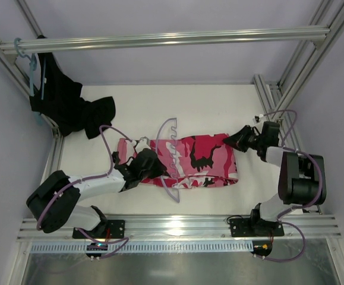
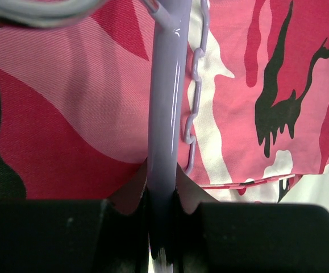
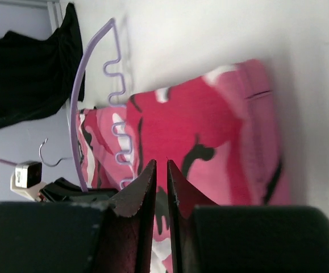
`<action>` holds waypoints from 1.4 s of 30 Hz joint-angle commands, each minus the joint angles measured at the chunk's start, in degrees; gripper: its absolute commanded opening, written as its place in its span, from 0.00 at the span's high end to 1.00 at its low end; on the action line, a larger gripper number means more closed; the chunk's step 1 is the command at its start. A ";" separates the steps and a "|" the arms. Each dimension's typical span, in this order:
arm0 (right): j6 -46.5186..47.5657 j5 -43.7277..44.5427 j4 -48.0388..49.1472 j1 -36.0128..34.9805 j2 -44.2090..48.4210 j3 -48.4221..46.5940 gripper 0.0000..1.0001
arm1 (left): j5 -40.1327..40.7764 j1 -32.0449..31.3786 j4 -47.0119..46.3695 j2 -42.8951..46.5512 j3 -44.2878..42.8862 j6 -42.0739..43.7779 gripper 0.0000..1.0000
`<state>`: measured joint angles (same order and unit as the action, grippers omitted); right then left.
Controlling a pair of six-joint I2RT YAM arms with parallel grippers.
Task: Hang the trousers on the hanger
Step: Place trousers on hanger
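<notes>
Trousers (image 1: 204,160) in pink, crimson, white and black camouflage print lie folded flat at the middle of the table (image 1: 160,101). Their long axis runs left to right across the top external view. One end lies by the left arm and the other by the right arm.

The hanger (image 2: 164,114), thin pale lilac plastic, lies on top of the left part of the trousers. Its long axis runs near to far, crosswise to the garment. Both its ends reach past the fabric edges, and its hook points left.

The left gripper (image 2: 164,199) is closed tight on the hanger bar, which passes straight between its fingers. The right gripper (image 3: 161,168) sits at the far right corner of the trousers. Its jaws are almost together with only a thin slit between them, and nothing is visible in that slit.

The table surface is plain white, bounded by an aluminium frame (image 1: 267,95). An aluminium rail (image 1: 160,40) spans the far side. The walls (image 1: 160,15) are pale grey-lilac. A black garment (image 1: 70,107) on a teal hanger (image 1: 26,56) hangs at the far left corner, well apart from the trousers.
</notes>
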<state>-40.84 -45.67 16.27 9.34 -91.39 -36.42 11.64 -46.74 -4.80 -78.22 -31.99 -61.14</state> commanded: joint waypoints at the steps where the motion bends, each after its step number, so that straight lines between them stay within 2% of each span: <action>1: 4.54 1.90 -8.71 -5.20 6.22 -0.41 0.84 | 1.46 -0.10 1.37 0.60 -0.88 0.50 1.00; 3: 4.37 1.81 -7.75 -9.32 7.28 2.05 0.84 | 2.07 -0.10 1.72 0.96 -1.06 0.59 1.00; 8: 1.29 3.65 1.38 -8.91 5.18 12.94 0.83 | 2.07 -0.10 3.04 0.96 -2.03 0.68 1.00; 12: 1.56 4.19 2.53 -6.53 1.31 13.49 0.81 | 2.16 -0.10 3.22 1.13 -1.94 0.76 1.00; 15: 3.74 8.49 -7.11 -6.53 5.51 10.24 0.75 | 1.63 -0.10 3.30 1.57 -2.29 1.03 1.00; 16: 4.62 9.62 -9.57 -6.53 7.70 9.36 0.70 | 1.63 -0.10 3.48 1.75 -2.38 1.11 1.00; 17: 6.89 13.12 -15.86 -6.53 9.72 7.01 0.57 | 1.55 -0.10 3.74 2.01 -2.55 1.20 1.00; 18: 7.87 14.98 -19.75 -6.44 14.01 5.85 0.50 | 1.54 -0.10 3.74 2.27 -2.73 1.29 1.00; 19: 9.01 17.35 -25.70 -6.36 15.88 4.62 0.46 | 1.37 -0.10 3.57 2.71 -2.73 1.38 1.00; 20: 10.42 19.28 -28.20 -5.31 17.46 2.69 0.39 | 1.37 -0.10 3.57 2.89 -2.73 1.38 1.00; 21: 10.95 22.52 -30.31 -4.78 19.91 1.98 0.36 | 1.28 -0.10 3.83 2.98 -2.99 1.38 1.00; 25: 12.36 26.33 -36.31 -2.75 20.91 -0.22 0.29 | 1.28 -0.10 4.18 2.80 -3.43 1.82 1.00; 33: 12.10 24.76 -34.82 -2.40 16.60 1.79 0.27 | 0.58 -0.10 4.09 1.93 -4.22 1.91 1.00; 35: 12.62 23.88 -33.86 -2.40 16.16 2.76 0.32 | 0.58 -0.10 3.92 1.84 -4.05 1.82 1.00; 37: 12.98 23.52 -32.89 -2.40 16.42 3.37 0.44 | 0.14 -0.10 3.74 1.58 -4.05 1.82 1.00; 38: 13.41 22.56 -32.54 -2.40 16.95 3.90 0.60 | 0.14 -0.19 3.57 1.49 -4.05 1.82 1.00; 40: 14.21 21.33 -32.10 -2.40 17.56 3.99 0.75 | 0.05 -0.19 3.22 1.14 -4.05 1.73 1.00; 41: 14.73 20.11 -32.01 -2.57 17.91 3.99 0.89 | -0.04 -0.19 2.87 1.05 -3.96 1.73 1.00; 42: 14.74 19.57 -32.00 -2.84 18.96 3.82 0.94 | -0.04 -0.28 2.86 0.79 -4.13 1.64 1.00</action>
<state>-27.62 -23.31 -17.47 6.85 -75.22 -32.69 11.77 -46.76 0.27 -77.06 -33.74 -60.47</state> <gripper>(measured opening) 0.113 0.128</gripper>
